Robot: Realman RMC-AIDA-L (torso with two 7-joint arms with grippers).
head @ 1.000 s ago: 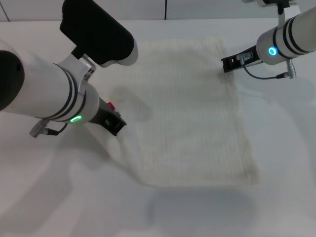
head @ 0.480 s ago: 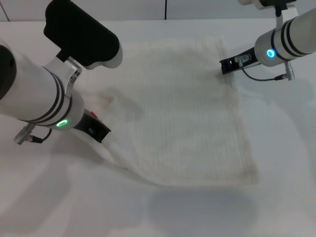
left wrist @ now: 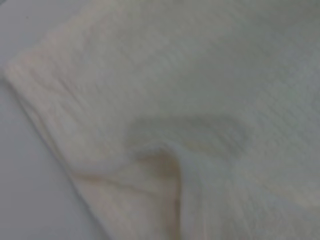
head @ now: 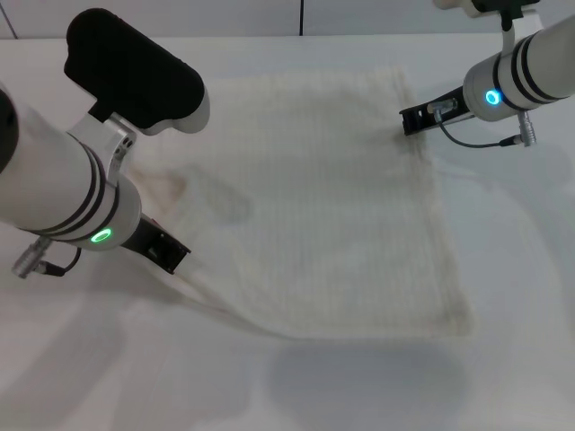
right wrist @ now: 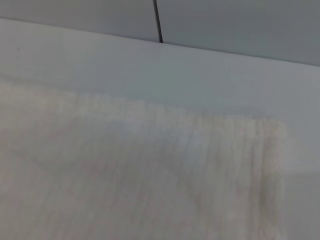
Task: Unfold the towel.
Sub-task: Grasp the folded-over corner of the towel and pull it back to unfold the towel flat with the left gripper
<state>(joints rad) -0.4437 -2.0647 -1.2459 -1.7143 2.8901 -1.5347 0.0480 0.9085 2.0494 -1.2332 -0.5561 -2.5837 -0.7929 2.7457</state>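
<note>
Two robot arms are over a white table [head: 521, 296]. One big white towel [head: 341, 206] lies on the table between them. Most of the towel is spread out flat, and it has thin ribbed lines across it.

Down at the near left side of the towel sits the left gripper [head: 169, 255]. The cloth there is pulled into a stretched point that runs right up to the dark tip of the gripper. The gripper looks like it is pinching that corner, but the fingers are too hidden to see, so I cannot tell for sure if they are pressed together. A small green light glows on the left arm [head: 54, 180]. A soft bump and a little shadow show in the cloth near this arm. In the left wrist view, the towel [left wrist: 190, 100] fills almost the whole picture, with a fold sticking up in it and a strip of table [left wrist: 30, 190] along one edge.

Far across the table, the right gripper [head: 409, 119] sits at the far right corner of the towel. Its dark tip touches the edge of the cloth. I cannot tell if it is spread or pressed together. A blue light glows on the right arm [head: 530, 72]. The right wrist view shows the towel's [right wrist: 125, 175] far edge and corner lying flat on the table.
</note>
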